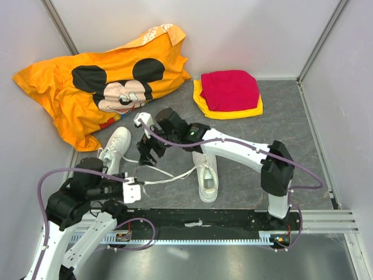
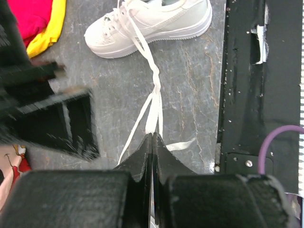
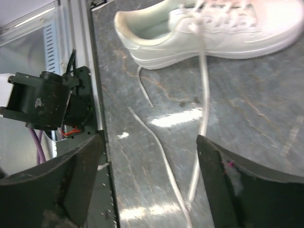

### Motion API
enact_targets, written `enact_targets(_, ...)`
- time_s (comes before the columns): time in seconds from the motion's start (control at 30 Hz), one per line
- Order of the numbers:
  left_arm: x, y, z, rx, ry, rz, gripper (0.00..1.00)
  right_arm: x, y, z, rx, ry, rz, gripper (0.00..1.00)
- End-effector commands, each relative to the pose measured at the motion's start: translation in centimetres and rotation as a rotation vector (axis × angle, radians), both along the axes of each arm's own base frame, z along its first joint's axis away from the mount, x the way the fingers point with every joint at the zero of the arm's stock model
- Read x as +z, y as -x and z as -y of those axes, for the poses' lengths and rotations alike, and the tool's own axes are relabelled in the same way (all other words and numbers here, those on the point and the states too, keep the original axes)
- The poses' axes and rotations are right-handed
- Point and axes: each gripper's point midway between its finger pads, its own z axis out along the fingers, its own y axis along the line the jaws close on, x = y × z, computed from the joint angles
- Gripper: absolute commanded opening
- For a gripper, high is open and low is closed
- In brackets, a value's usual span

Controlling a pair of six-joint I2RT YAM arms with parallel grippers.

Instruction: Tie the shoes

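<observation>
Two white shoes lie on the grey floor, one at the left and one at the centre. Long white laces trail from the centre shoe toward my left gripper. In the left wrist view that shoe lies ahead and its twisted laces run into my left gripper, which is shut on them. My right gripper hovers between the shoes, open. In the right wrist view its jaws stand wide over loose laces, holding nothing, with a shoe beyond.
An orange cartoon-mouse shirt lies bunched at the back left. Folded red and yellow cloths sit at the back right. A black rail runs along the near edge. White walls close in the left, back and right sides.
</observation>
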Motion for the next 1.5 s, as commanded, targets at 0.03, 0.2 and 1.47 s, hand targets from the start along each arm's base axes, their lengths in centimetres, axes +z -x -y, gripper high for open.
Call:
enact_targets(0.03,2.0,-3.2,2.0,0.024,0.075,-0.002,0.02,8.5,-3.6,5.3,-0.094,-0.1,0.13,0.97)
enact_targets(0.2,3.2,-9.6,4.4,0.141,0.122,-0.057,0.02,10.9,-5.9,12.4,-0.214,-0.075,0.237,0.98)
enact_targets(1.47,-14.6,-26.6,6.0,0.716,0.072,-0.796,0.02,-12.5,1.4,10.4,0.185,0.461,0.352,0.69)
